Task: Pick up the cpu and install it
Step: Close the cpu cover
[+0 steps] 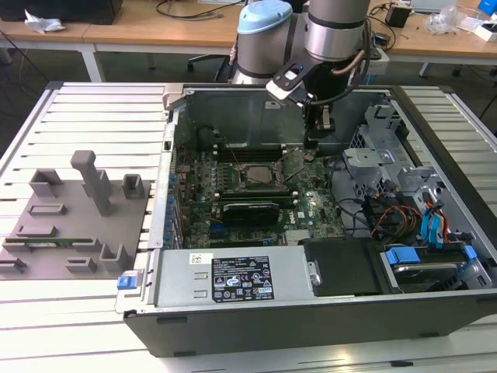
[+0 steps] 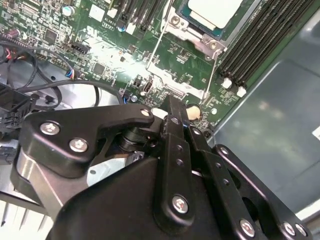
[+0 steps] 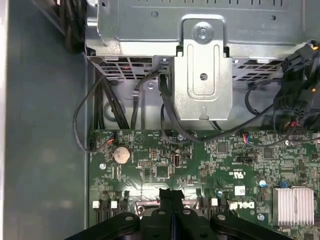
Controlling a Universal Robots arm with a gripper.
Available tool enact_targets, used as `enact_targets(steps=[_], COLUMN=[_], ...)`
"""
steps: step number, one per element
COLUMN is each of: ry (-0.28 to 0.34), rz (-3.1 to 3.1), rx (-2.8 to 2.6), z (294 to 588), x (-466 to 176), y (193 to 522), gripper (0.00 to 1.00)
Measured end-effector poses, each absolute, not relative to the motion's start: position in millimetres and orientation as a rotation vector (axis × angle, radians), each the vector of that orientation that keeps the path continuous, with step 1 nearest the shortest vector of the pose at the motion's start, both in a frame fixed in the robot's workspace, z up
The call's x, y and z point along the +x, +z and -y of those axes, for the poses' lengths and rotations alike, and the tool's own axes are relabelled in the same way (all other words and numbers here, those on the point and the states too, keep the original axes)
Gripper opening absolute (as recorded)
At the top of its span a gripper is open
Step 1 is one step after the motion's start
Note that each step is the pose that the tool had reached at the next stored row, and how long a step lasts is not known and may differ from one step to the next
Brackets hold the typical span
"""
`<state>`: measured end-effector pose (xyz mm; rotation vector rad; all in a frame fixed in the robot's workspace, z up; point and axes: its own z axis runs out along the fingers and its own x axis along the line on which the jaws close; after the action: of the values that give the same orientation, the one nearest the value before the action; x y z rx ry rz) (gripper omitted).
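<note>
Cpu (image 2: 212, 10) already sits in socket (image 2: 197, 37). My gripper (image 2: 172, 109) is closed, empty, just beside it. Latch lever (image 2: 156, 47) looks unclamped, imo.

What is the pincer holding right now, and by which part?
Nothing: the pincer is shut on itself, empty, while the cpu lies in its socket.

Silver arm (image 1: 334, 27), pale-blue cap (image 1: 264, 19) (perhaps plastic), black screw-studded fingers (image 2: 173, 165).
</note>
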<state>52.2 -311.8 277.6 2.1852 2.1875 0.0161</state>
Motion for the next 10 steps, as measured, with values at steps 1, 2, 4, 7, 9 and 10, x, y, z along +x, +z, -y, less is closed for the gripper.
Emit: enact_targets(steps=[1, 2, 4, 7, 9, 10], ry=[0.016, 0.016, 0.015, 0.013, 0.011, 0.009], rz=[-2.187, -2.187, -2.188, -2.189, -2.19, -2.191], rx=[2.185, 2.185, 2.186, 2.186, 2.188, 2.188], z=[312, 312, 312, 312, 312, 312], x=[53, 54, 56, 59, 61, 62], y=[276, 274, 272, 268, 264, 262], gripper=[0.11, 0.11, 0.11, 0.11, 0.11, 0.11])
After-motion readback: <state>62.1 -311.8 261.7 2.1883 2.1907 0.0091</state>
